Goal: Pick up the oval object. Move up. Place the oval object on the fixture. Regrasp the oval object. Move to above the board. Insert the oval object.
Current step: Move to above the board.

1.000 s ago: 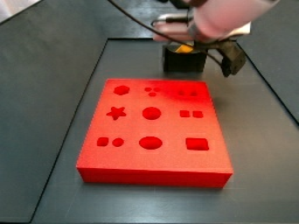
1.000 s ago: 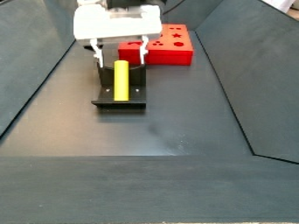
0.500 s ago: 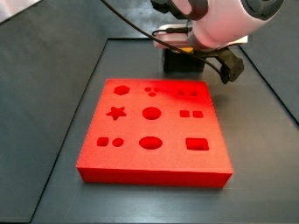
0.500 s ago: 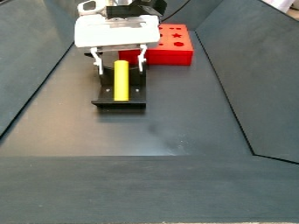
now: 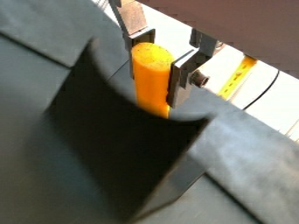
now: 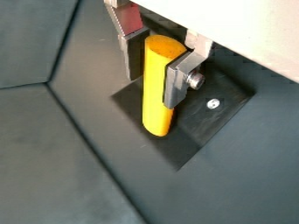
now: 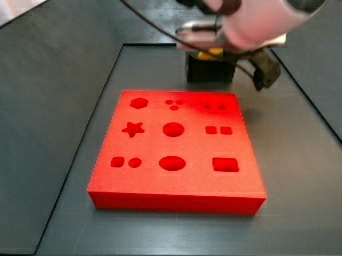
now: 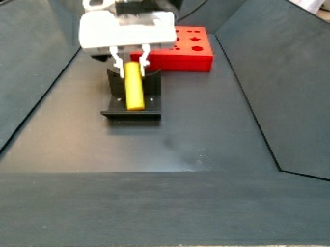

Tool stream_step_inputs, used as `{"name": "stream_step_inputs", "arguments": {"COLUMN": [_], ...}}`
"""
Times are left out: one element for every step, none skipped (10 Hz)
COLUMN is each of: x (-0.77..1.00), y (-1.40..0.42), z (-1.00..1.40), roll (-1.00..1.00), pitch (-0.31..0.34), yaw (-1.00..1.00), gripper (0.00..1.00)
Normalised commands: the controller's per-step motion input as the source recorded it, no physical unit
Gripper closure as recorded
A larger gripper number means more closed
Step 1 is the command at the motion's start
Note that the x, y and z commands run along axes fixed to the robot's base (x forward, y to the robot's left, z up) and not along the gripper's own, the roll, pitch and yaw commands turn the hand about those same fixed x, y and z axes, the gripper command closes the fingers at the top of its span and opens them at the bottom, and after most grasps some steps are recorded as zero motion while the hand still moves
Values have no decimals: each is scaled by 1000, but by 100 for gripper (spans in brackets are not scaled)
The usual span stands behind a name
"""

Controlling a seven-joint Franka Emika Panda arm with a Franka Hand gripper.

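The yellow-orange oval object (image 8: pixel 131 87) stands in the dark fixture (image 8: pixel 131 112), which stands just in front of the red board (image 8: pixel 182 50). My gripper (image 8: pixel 130 64) is down over the fixture and shut on the upper end of the oval object. In both wrist views the silver fingers (image 5: pixel 181 72) (image 6: pixel 177 79) press against the two sides of the oval object (image 5: pixel 151 74) (image 6: pixel 156 96). In a side view the gripper (image 7: pixel 234 62) hangs behind the board (image 7: pixel 174 150), over the fixture (image 7: pixel 207 70), and hides most of the oval object.
The board's cutouts (image 7: pixel 171 128) face up. Dark sloping walls (image 8: pixel 39 87) run along both sides of the floor. The fixture's base plate (image 6: pixel 216 114) has a screw in it. Cables (image 7: pixel 154 22) trail from the arm at the back.
The fingers stood wide apart on either side of the oval object. They have now closed in on it. The oval object has tilted a little; the fixture has not moved.
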Motion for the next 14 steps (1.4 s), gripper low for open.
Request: {"name": "stream_step_inputs", "arguments": {"x": [85, 84, 82, 80, 79, 78, 75, 73, 72, 71, 56, 49, 40, 31], "y": [138, 133, 126, 116, 105, 100, 88, 77, 67, 59, 26, 16, 1, -6], "z": [1000, 1000, 1000, 1000, 1000, 1000, 1000, 1000, 1000, 1000, 770, 655, 417, 243], "roll": [62, 37, 6, -15, -28, -29, -29, -30, -38, -38, -39, -39, -43, -44], "pitch": [130, 120, 109, 90, 71, 64, 49, 42, 45, 49, 60, 68, 82, 89], "yaw": [106, 118, 126, 133, 132, 129, 117, 106, 91, 82, 67, 63, 59, 60], "gripper": [100, 100, 100, 100, 100, 100, 100, 100, 100, 100, 100, 100, 100, 100]}}
